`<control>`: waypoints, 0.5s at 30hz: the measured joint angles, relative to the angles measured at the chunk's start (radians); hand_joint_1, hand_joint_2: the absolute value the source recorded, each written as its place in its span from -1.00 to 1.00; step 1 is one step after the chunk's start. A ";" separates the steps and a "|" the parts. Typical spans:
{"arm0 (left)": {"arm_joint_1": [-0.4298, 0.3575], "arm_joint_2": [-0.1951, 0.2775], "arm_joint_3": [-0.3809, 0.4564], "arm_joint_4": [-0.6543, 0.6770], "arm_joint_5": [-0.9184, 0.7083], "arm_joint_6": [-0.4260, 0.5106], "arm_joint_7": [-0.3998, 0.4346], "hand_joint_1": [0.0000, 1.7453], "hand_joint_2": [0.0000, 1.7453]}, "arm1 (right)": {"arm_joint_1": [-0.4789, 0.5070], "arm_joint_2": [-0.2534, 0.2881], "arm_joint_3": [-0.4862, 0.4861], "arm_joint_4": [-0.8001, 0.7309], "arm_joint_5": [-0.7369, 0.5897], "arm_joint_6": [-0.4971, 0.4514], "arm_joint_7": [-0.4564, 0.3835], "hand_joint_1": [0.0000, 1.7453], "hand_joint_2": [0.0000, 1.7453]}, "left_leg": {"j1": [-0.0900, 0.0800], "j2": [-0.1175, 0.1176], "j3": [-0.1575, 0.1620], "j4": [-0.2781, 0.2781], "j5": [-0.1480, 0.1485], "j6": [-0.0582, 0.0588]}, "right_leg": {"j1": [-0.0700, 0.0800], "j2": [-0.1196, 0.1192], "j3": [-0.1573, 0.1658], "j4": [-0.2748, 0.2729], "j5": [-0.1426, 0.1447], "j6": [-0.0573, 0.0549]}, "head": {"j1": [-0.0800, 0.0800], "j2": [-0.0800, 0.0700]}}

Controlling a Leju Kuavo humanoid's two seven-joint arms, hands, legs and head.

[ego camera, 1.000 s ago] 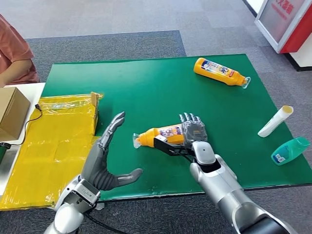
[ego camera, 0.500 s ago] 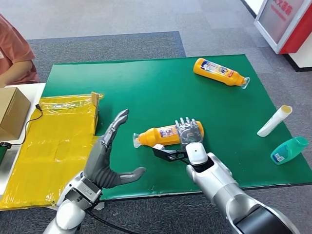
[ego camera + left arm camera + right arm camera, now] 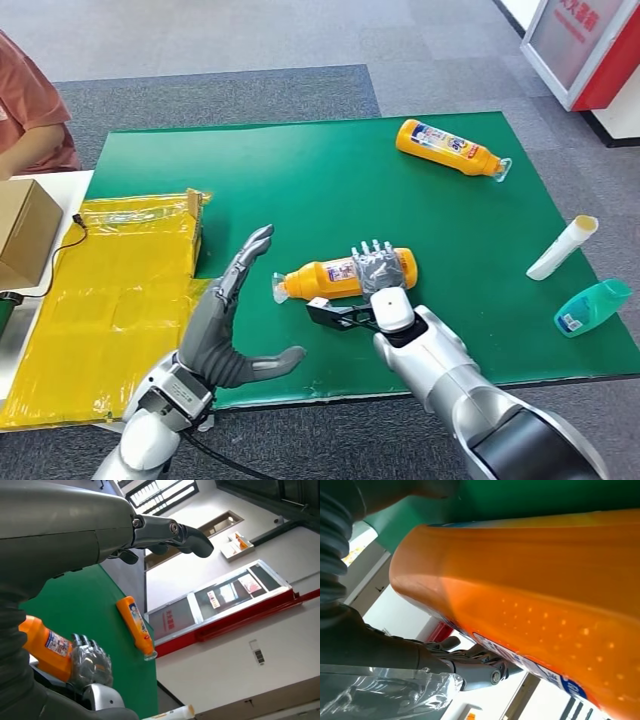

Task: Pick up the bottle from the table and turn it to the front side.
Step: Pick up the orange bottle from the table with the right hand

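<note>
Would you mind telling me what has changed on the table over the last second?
The right hand, wrapped around the near bottle, has drawn slightly left and toward the robot, the bottle staying in place. The open left hand has edged right toward the bottle's cap, fingers spread. The far bottle, white tube, teal bottle and yellow bag have stayed put.

Indoor robot test area in an office or showroom-like hall: grey carpet tiles [image 3: 226, 40] covered the floor, a counter [image 3: 324, 180] carried a green mat, a red-framed display stand [image 3: 581, 50] stood at the far right, a cardboard box [image 3: 23, 235] sat on a white side table [image 3: 53, 185], and a person [image 3: 30, 115] sat nearby
</note>
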 joint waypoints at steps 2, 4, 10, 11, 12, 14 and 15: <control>0.000 0.000 -0.001 0.003 0.004 -0.001 -0.004 -1.00 1.00 | -0.003 0.003 0.000 0.012 -0.001 -0.002 -0.005 1.00 1.00 | 0.000 0.000 0.000 0.000 0.000 0.000 | 0.000 0.000 0.000 0.000 0.000 0.000 | 0.000 0.000; 0.000 0.000 -0.004 0.007 0.006 -0.001 -0.005 -1.00 1.00 | -0.005 0.006 0.000 0.021 -0.003 -0.007 -0.010 1.00 1.00 | 0.000 0.000 0.000 0.000 0.000 0.000 | 0.000 0.000 0.000 0.000 0.000 0.000 | 0.000 0.000; 0.000 0.000 -0.014 0.015 0.006 -0.001 -0.006 -1.00 1.00 | -0.020 0.012 0.000 0.039 -0.006 -0.015 -0.015 1.00 1.00 | 0.000 0.000 0.000 0.000 0.000 0.000 | 0.000 0.000 0.000 0.000 0.000 0.000 | 0.000 0.000; 0.000 0.000 -0.015 0.015 0.006 -0.001 -0.006 -1.00 1.00 | -0.022 0.012 0.000 0.041 -0.006 -0.016 -0.015 1.00 1.00 | 0.000 0.000 0.000 0.000 0.000 0.000 | 0.000 0.000 0.000 0.000 0.000 0.000 | 0.000 0.000; 0.000 0.000 -0.016 0.016 0.006 -0.001 -0.006 -1.00 1.00 | -0.024 0.012 0.000 0.043 -0.006 -0.016 -0.015 1.00 1.00 | 0.000 0.000 0.000 0.000 0.000 0.000 | 0.000 0.000 0.000 0.000 0.000 0.000 | 0.000 0.000; 0.000 0.001 -0.016 0.016 0.006 -0.001 -0.006 -1.00 1.00 | -0.027 0.013 0.000 0.046 -0.006 -0.017 -0.015 1.00 1.00 | 0.000 0.000 0.000 0.000 0.000 0.000 | 0.000 0.000 0.000 0.000 0.000 0.000 | 0.000 0.000; 0.000 0.001 -0.016 0.017 0.006 -0.001 -0.006 -1.00 1.00 | -0.028 0.013 0.000 0.047 -0.006 -0.018 -0.016 1.00 1.00 | 0.000 0.000 0.000 0.000 0.000 0.000 | 0.000 0.000 0.000 0.000 0.000 0.000 | 0.000 0.000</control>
